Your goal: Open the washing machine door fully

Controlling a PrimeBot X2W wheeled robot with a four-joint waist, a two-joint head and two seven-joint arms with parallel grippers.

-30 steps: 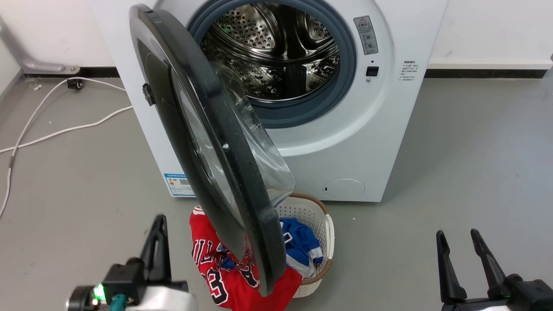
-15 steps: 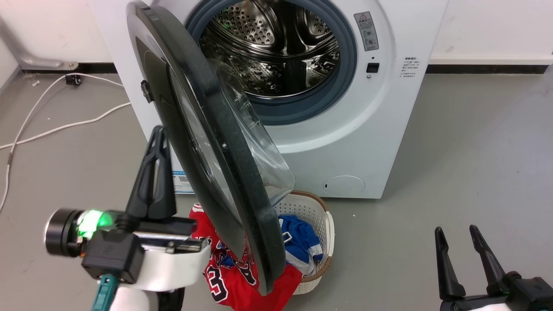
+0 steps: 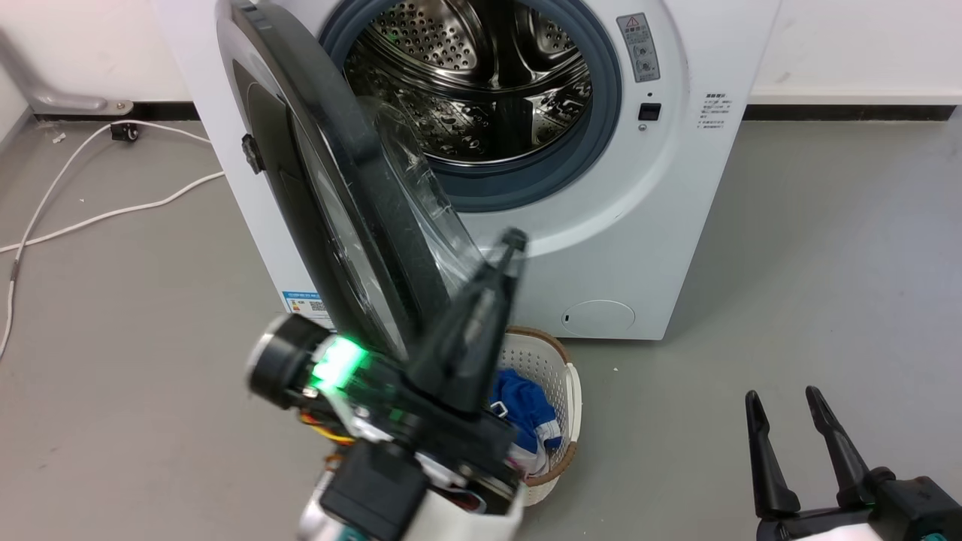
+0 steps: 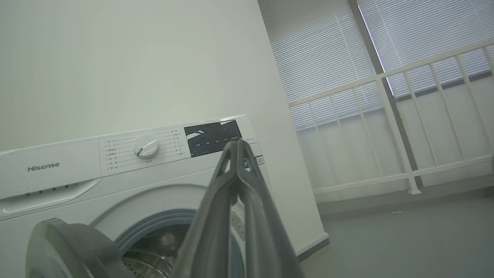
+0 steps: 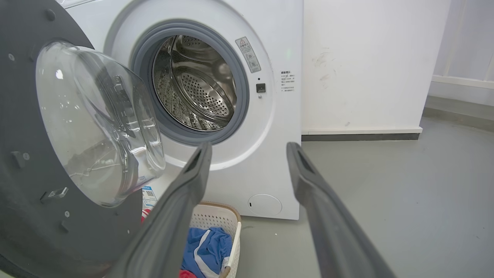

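Head view shows the washing machine door (image 3: 353, 165) swung out from the left side of the washing machine (image 3: 676, 188), roughly edge-on to you and hanging over the laundry basket (image 3: 565, 391); it is part open, not yet fully.

The left gripper (image 3: 512, 242) has its fingers pressed together and holds nothing; it rises beside the clear glass bowl (image 3: 421, 210) on the door's inner side, though whether it touches I cannot tell, since it blurs there. The right gripper (image 3: 782, 398) sits low and well apart, fingers spread, empty.

Expect the door to be stiff and fairly heavy, swinging only about its hinge; the glossy rim looks slippery, and the domed glass is smooth and likely the fragile part. You would probably do best to push on the dark inner ring (image 5: 23, 162) near its free edge, not on the dome; a steady sideways press should carry it.

Left wrist view reads "Hisense" (image 4: 43, 167) on the panel beside the dial (image 4: 146, 146); the warning label (image 3: 637, 46) and the blue sticker (image 3: 304, 303) are too small to read.
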